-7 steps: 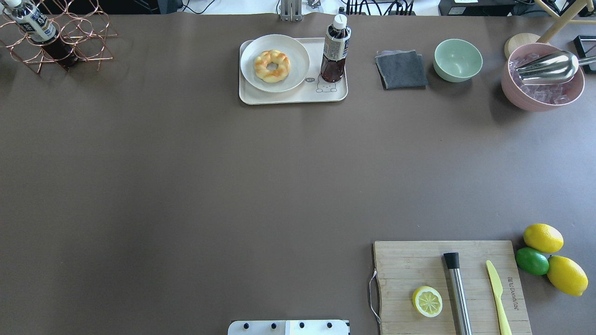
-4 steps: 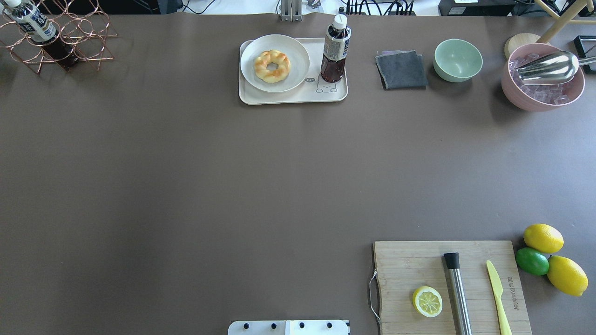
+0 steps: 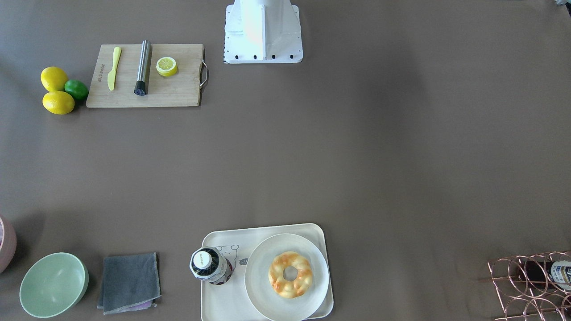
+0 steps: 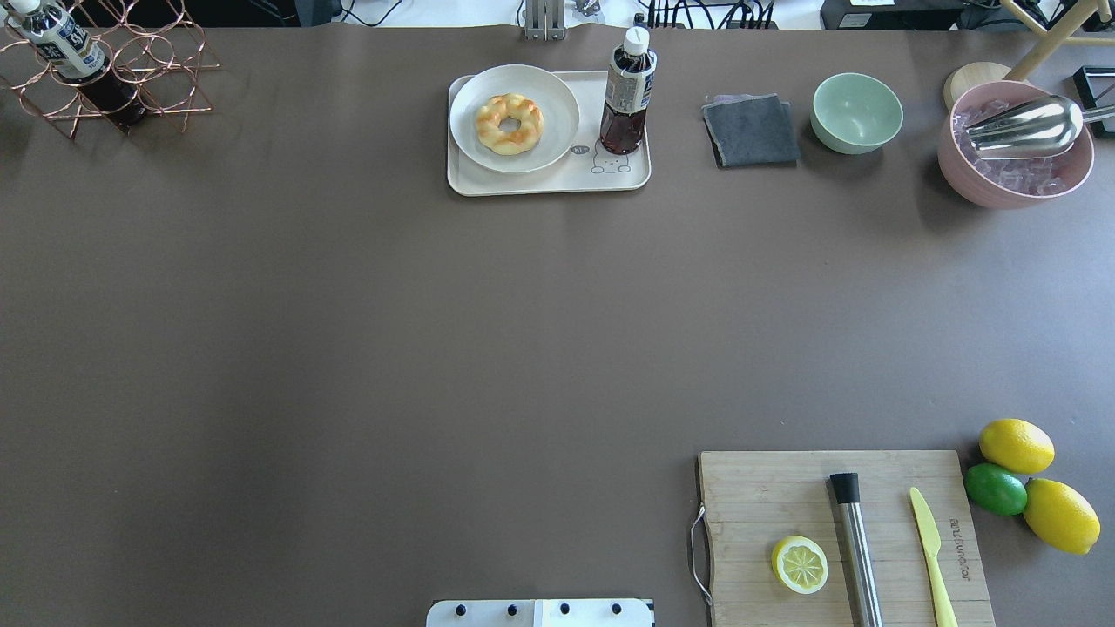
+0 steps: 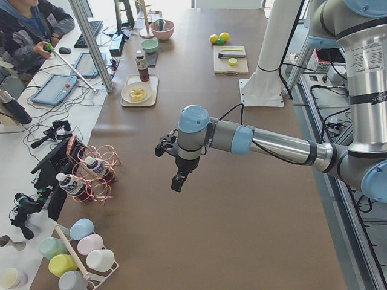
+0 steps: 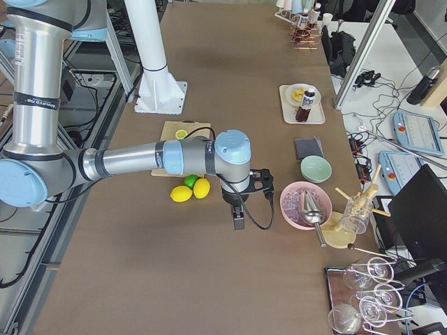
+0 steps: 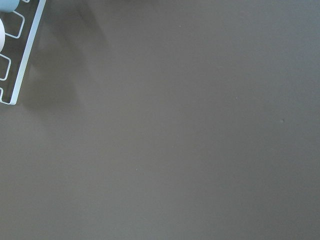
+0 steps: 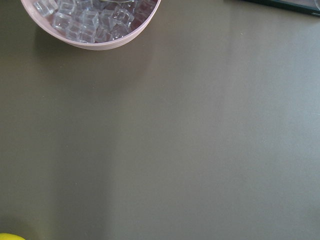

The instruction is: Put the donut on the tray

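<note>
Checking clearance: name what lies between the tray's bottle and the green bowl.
A folded grey cloth lies between the bottle and the green bowl, touching neither, seen in the overhead view.

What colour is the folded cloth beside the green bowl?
The cloth is dark grey; the front-facing view shows it best.

Seen from overhead, an upright bottle stands on the tray at 3 o'clock of the donut; toward 6 and 9 o'clock the desk lies open.

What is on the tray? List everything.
On the tray: a white plate carrying the donut, and an upright bottle beside it. The tray surface under the plate is hidden.
</note>
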You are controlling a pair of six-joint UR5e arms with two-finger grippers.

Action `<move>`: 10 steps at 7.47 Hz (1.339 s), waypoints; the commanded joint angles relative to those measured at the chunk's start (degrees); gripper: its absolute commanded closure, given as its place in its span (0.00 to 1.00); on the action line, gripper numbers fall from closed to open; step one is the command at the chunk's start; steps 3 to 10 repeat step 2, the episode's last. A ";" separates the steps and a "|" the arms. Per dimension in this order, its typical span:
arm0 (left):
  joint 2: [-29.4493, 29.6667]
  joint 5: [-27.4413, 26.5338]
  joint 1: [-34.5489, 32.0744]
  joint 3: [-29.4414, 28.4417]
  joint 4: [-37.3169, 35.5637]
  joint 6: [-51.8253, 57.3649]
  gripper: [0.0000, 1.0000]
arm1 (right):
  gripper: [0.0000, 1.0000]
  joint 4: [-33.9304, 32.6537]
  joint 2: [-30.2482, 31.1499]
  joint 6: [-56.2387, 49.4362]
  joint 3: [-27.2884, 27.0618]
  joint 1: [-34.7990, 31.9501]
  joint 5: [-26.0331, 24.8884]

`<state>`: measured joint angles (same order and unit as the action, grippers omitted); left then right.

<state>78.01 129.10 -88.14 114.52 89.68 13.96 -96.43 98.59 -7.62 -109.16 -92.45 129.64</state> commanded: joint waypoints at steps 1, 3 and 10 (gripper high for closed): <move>0.03 0.27 -0.62 -0.17 0.15 0.11 0.03 | 0.00 0.37 0.46 -0.03 0.00 -0.27 0.00; 0.29 0.18 -0.62 -0.35 0.15 0.11 0.03 | 0.00 0.37 0.47 0.06 0.09 -0.27 0.00; 0.29 0.18 -0.62 -0.35 0.15 0.11 0.03 | 0.00 0.37 0.47 0.06 0.09 -0.27 0.00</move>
